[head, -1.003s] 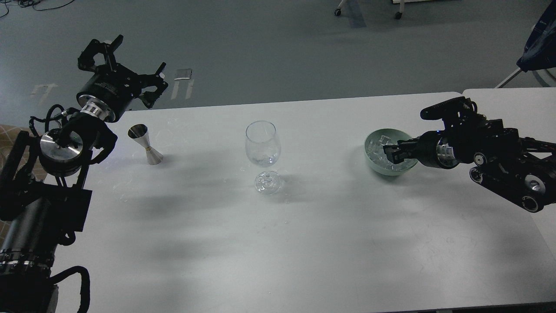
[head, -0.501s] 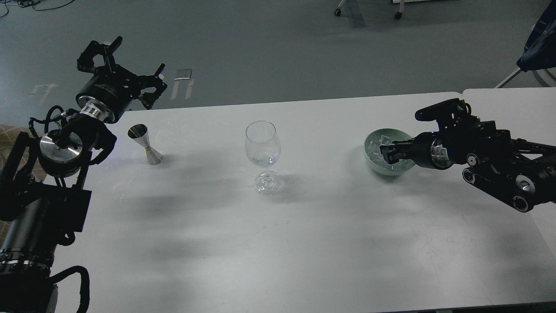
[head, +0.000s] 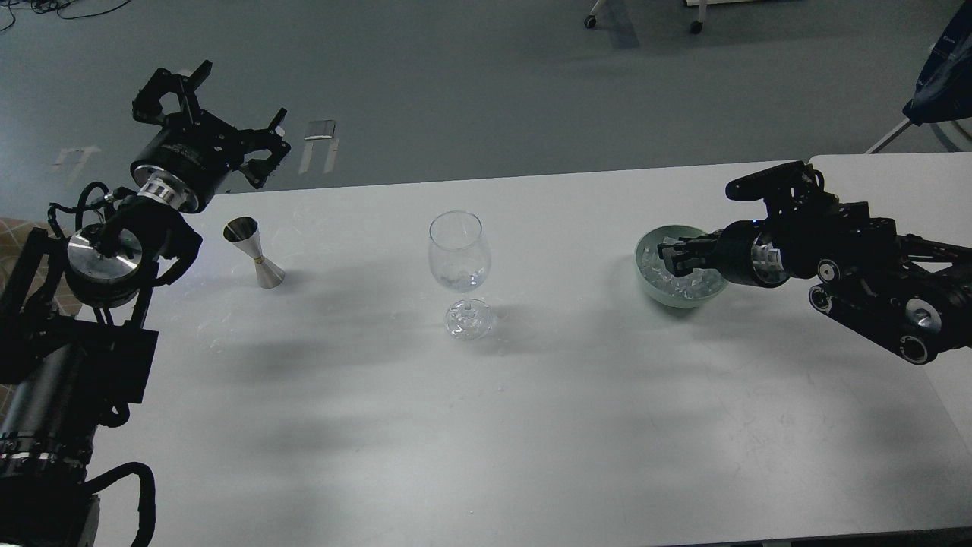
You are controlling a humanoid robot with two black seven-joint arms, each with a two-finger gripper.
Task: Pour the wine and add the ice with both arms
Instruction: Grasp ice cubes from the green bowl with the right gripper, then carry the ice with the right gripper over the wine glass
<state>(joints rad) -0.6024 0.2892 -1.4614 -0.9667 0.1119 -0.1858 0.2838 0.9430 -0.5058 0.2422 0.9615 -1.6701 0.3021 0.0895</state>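
Note:
A clear wine glass (head: 456, 251) stands at the table's middle, with a faint clear pool of wine (head: 460, 281) low in its bowl. A pale green bowl (head: 651, 287) on the right holds several ice cubes (head: 695, 286). My right gripper (head: 675, 258) hangs just over the bowl's ice, its tips pointing left; it is dark and I cannot tell its fingers apart or whether it holds a cube. My left gripper (head: 222, 108) is open and empty, raised beyond the table's far left edge, above a steel jigger (head: 256, 251).
The white table (head: 486, 425) stretches wide in front of the glass. A second white table (head: 904, 178) adjoins at the far right. Chair castors (head: 591, 21) and a dark blue object (head: 942, 76) are on the floor beyond.
My right gripper has stayed at the bowl and the arm has shifted a little left. The left arm has barely moved.

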